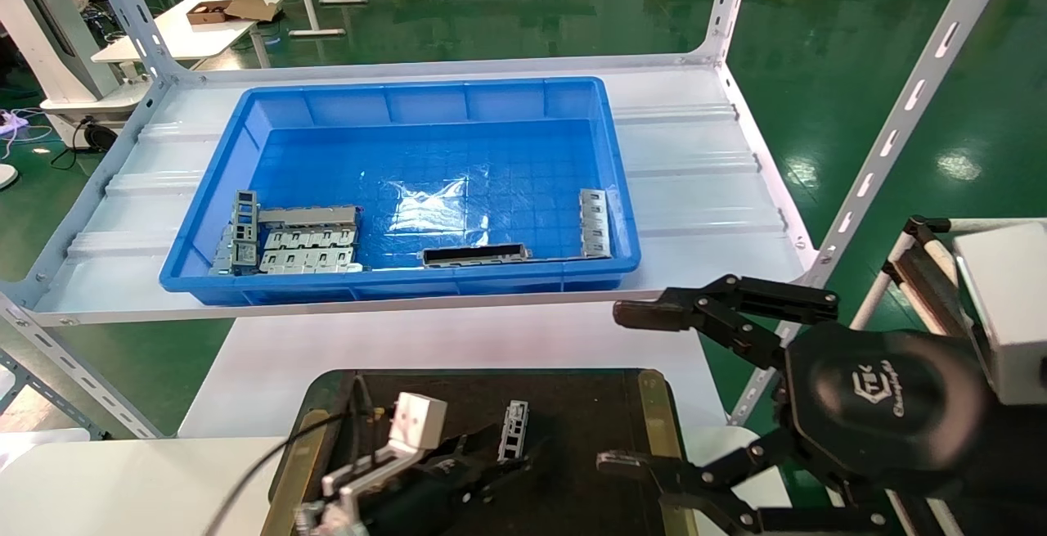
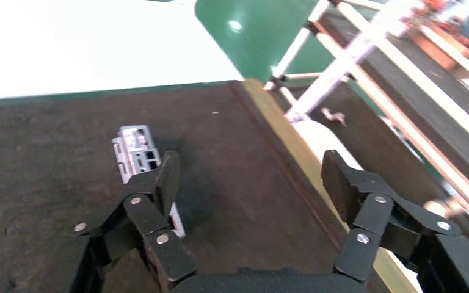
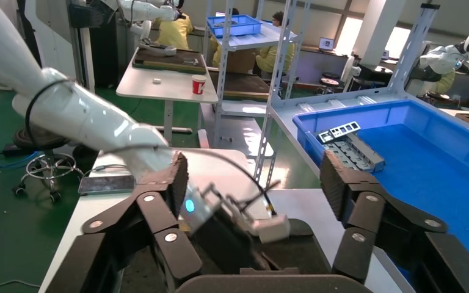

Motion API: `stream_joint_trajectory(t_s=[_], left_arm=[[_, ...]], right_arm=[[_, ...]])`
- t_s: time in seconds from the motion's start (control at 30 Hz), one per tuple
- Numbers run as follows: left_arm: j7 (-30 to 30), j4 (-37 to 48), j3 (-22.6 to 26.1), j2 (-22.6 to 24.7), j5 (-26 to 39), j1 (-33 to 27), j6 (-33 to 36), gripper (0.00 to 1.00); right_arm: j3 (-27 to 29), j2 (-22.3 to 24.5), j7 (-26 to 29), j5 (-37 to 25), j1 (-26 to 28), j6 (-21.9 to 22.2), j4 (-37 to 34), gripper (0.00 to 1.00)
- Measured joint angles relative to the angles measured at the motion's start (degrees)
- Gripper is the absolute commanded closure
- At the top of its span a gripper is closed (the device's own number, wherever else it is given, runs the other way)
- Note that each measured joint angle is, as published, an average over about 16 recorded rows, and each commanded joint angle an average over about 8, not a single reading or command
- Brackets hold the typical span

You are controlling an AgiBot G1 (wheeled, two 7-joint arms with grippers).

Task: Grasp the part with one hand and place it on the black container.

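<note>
The part (image 1: 514,430), a slim silver-grey bar with square windows, lies on the dark floor of the black container (image 1: 585,405). My left gripper (image 1: 483,466) is low over the tray and open. In the left wrist view the part (image 2: 135,149) lies on the tray (image 2: 232,152) by one finger (image 2: 166,178), which hides its middle. It is not between the jaws of my left gripper (image 2: 250,177). My right gripper (image 1: 626,389) is open and empty, above the tray's right rim; in its own view (image 3: 255,177) it looks across at the left arm (image 3: 79,113).
The big blue bin (image 1: 393,87) sits on the white shelf behind the tray. It holds several silver parts at its left (image 1: 298,237), a dark-hollowed bar (image 1: 474,255) and a plate (image 1: 595,221). Slotted shelf posts (image 1: 891,123) rise at the right. An olive-gold strip (image 1: 654,413) edges the tray.
</note>
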Motion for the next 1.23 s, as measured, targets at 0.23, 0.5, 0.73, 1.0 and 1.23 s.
stream_joint_trajectory(t_s=[0.23,0.5,0.73,1.0,1.23], left_arm=[[7.05,-2.59,-4.34,-7.34,-5.43,1.21,12.64,0.0],[16.05,-0.77,-8.61,-12.58,-11.45,0.96,26.66,0.0],[21.22,1.22,-10.81,-15.5,-15.08,-0.75,36.58,0.0],[23.42,1.71,-12.04,-18.49,-17.17,-3.53,44.49,0.0],[23.76,1.57,-12.33,-19.77,-17.58,-4.82,47.21,0.0]], right_arm=[[-0.01,0.01,-0.01,0.01,0.0,0.01,0.0,0.0],[-0.03,0.01,-0.01,0.02,0.01,0.01,0.0,0.0],[-0.04,0.02,-0.02,0.03,0.01,0.02,0.0,0.0],[-0.06,0.02,-0.03,0.04,0.01,0.02,0.0,0.0],[-0.06,0.03,-0.03,0.04,0.02,0.03,0.0,0.0]])
